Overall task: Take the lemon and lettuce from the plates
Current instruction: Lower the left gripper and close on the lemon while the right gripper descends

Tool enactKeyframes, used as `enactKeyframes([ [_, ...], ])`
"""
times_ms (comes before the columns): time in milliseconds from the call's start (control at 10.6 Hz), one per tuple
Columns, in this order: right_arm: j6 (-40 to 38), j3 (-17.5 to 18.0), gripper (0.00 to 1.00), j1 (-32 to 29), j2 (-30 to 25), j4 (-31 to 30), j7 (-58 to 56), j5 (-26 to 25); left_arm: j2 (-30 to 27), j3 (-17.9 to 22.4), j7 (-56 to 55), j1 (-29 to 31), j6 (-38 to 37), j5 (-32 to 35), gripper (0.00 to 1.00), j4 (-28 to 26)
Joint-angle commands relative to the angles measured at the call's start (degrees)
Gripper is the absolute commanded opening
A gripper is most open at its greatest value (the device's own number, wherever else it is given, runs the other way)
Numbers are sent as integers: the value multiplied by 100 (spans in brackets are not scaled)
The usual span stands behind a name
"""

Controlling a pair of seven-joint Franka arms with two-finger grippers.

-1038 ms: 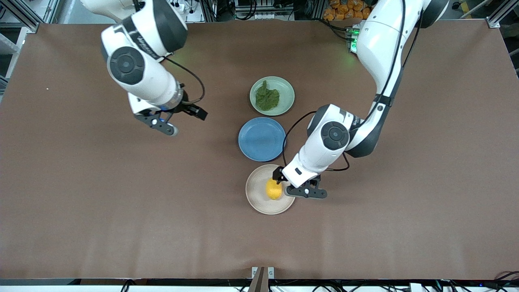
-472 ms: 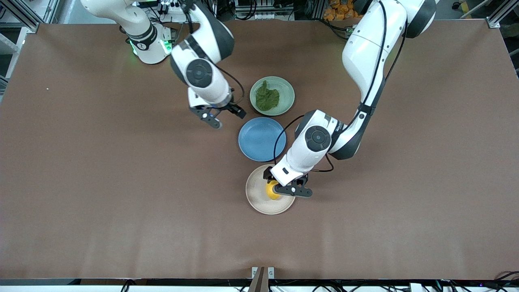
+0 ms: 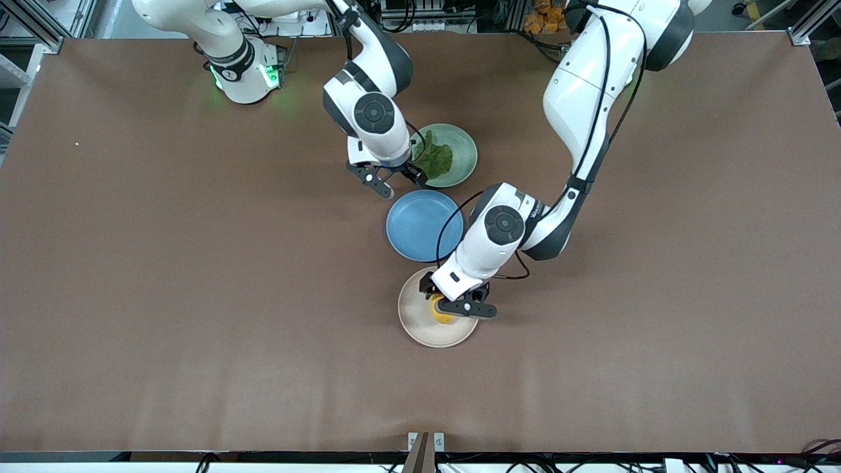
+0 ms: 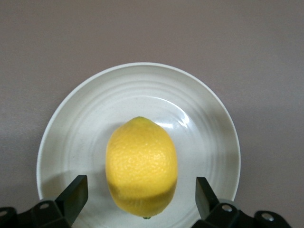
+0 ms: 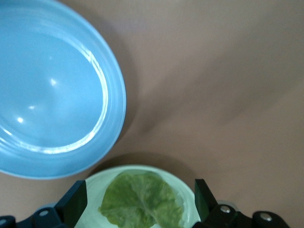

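Note:
The yellow lemon [image 3: 441, 316] lies on the beige-cream plate [image 3: 416, 322], nearest the front camera. My left gripper [image 3: 452, 303] is open right over it; in the left wrist view the lemon [image 4: 141, 173] sits between the fingers on the plate [image 4: 209, 118], untouched. The dark green lettuce [image 3: 437, 159] lies on the mint green plate [image 3: 464, 152], farthest from the camera. My right gripper [image 3: 394, 182] is open over that plate's edge toward the right arm's end; in the right wrist view the lettuce [image 5: 142, 199] on its plate [image 5: 95, 185] shows between the fingers.
An empty darker blue plate [image 3: 420, 226] sits between the two plates; it also shows in the right wrist view [image 5: 47, 95]. The brown table [image 3: 197, 295] spreads wide around the plates.
My right arm has swung from the right arm's end of the table to the mint plate. My left gripper has shifted over the lemon and come lower.

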Motion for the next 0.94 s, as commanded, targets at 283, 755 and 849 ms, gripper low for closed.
enactKeyframes([
  [283, 406, -73, 100, 910, 531, 204, 737, -6, 429, 59, -310, -181, 536, -117, 100, 248],
  [755, 406, -91, 100, 1087, 804, 415, 1064, -50, 465, 59, -302, -163, 589, -117, 100, 239],
  [849, 406, -91, 100, 1087, 822, 416, 1073, -58, 465, 68, -302, -146, 589, -117, 100, 239],
])
